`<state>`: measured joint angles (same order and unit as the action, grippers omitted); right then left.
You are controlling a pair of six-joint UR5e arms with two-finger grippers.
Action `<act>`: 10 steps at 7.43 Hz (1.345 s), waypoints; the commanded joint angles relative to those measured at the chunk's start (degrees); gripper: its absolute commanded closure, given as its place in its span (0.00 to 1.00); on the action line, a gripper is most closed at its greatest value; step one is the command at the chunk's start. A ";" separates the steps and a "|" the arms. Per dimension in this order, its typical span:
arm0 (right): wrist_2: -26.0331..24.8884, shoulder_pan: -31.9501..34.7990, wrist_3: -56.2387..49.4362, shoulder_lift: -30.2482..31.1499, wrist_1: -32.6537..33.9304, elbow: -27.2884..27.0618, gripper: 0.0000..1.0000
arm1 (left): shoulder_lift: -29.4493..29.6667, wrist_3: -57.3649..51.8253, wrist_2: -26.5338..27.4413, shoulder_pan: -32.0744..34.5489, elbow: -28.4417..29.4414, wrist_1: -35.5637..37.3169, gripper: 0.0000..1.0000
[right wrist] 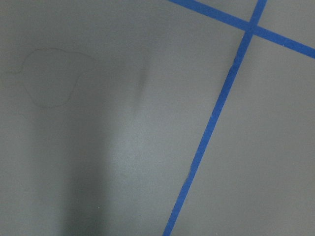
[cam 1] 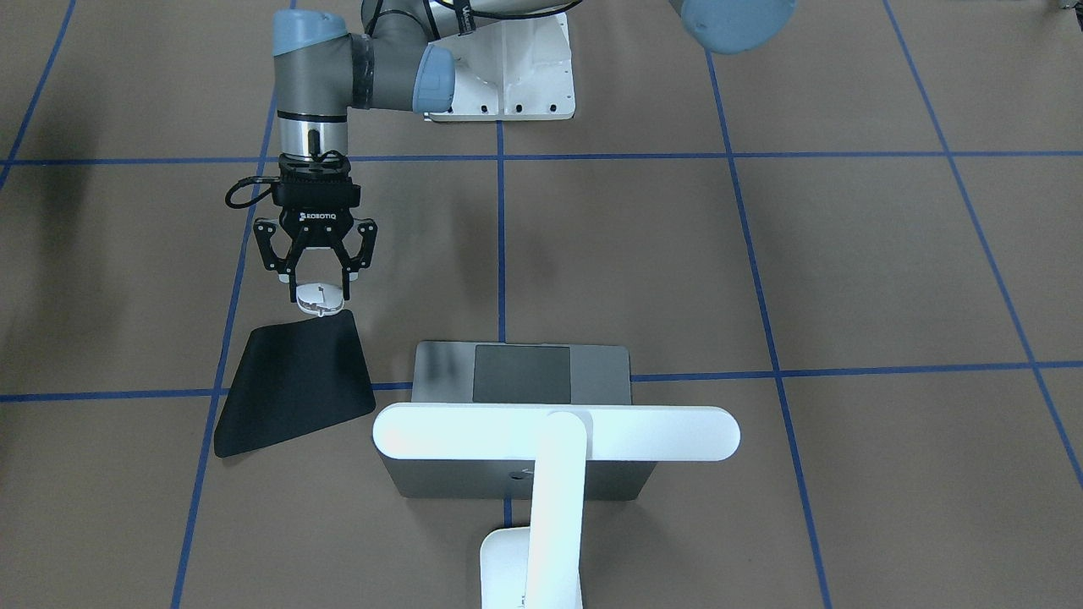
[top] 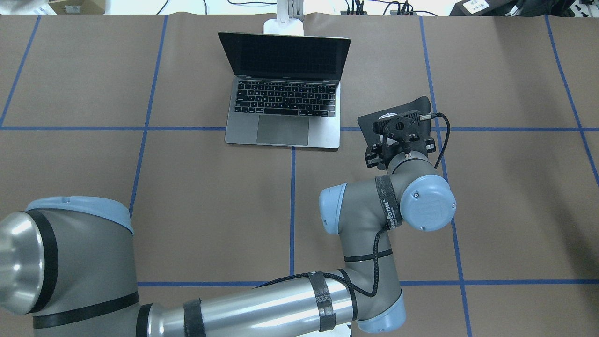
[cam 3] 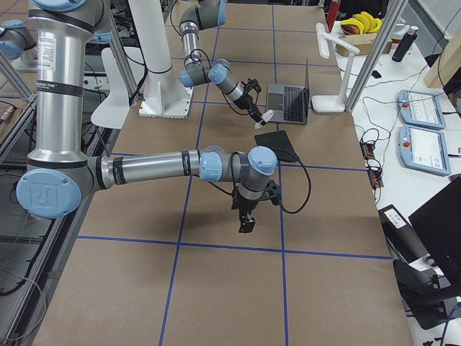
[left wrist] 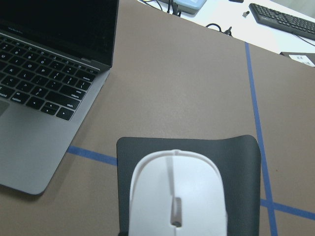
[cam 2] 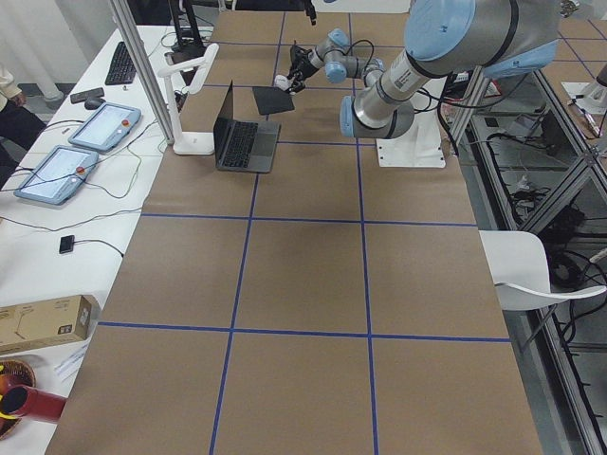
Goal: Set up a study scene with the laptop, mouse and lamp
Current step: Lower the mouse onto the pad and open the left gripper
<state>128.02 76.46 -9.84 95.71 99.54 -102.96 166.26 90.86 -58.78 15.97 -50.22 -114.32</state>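
The laptop point(top: 285, 135) stands open at the far middle of the table, its keyboard towards me; it also shows in the front view point(cam 1: 601, 372). The lamp point(cam 1: 558, 431) stands behind it, its light bar over the lid. My left arm reaches across to the right half. Its gripper point(cam 1: 320, 292) is shut on the white mouse point(cam 1: 320, 300) and holds it well above the black mat point(cam 1: 292, 381). The left wrist view shows the mouse point(left wrist: 177, 196) above the mat point(left wrist: 241, 162). My right gripper point(cam 3: 247, 223) points down close to bare table; I cannot tell whether it is open.
The robot's white base bracket point(cam 1: 508, 76) is at the near middle. Blue tape lines cross the brown table point(top: 210, 196). Beyond the far edge is a white bench with tablets point(cam 2: 104, 128) and a keyboard point(cam 2: 121, 62).
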 commanded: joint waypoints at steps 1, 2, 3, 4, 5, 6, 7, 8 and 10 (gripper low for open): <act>0.82 0.00 -0.09 0.27 0.04 -0.40 0.00 | 0.12 0.20 1.65 0.11 0.03 -0.90 0.37; 0.82 0.00 -0.09 0.36 0.04 -0.40 0.00 | 0.12 0.29 2.61 0.11 0.03 -1.86 0.35; 0.82 0.00 -0.18 0.36 0.04 -0.40 0.00 | 0.12 0.29 2.71 0.11 0.03 -1.96 0.34; 0.82 0.00 -0.18 0.36 0.04 -0.40 0.00 | 0.21 0.29 2.62 0.02 0.03 -1.96 0.33; 0.82 0.00 -0.18 0.62 -0.05 -0.40 0.00 | 0.21 0.29 2.71 0.02 0.03 -1.96 0.00; 0.82 0.00 -0.18 0.62 -0.05 -0.48 0.00 | 0.21 0.29 2.71 0.02 0.03 -1.96 0.00; 0.82 0.00 -0.18 0.71 -0.05 -0.49 0.00 | 0.29 0.29 2.71 0.02 0.03 -1.96 0.00; 0.82 0.00 -0.18 0.71 0.04 -0.49 0.00 | 0.30 0.29 2.80 0.11 0.03 -1.96 0.00; 0.82 0.00 -0.18 0.71 -0.05 -0.49 0.00 | 0.21 0.29 2.62 0.11 -0.31 -1.96 0.00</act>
<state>128.85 76.46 -10.02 96.41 99.51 -103.44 166.53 91.14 -56.04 16.07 -50.26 -116.28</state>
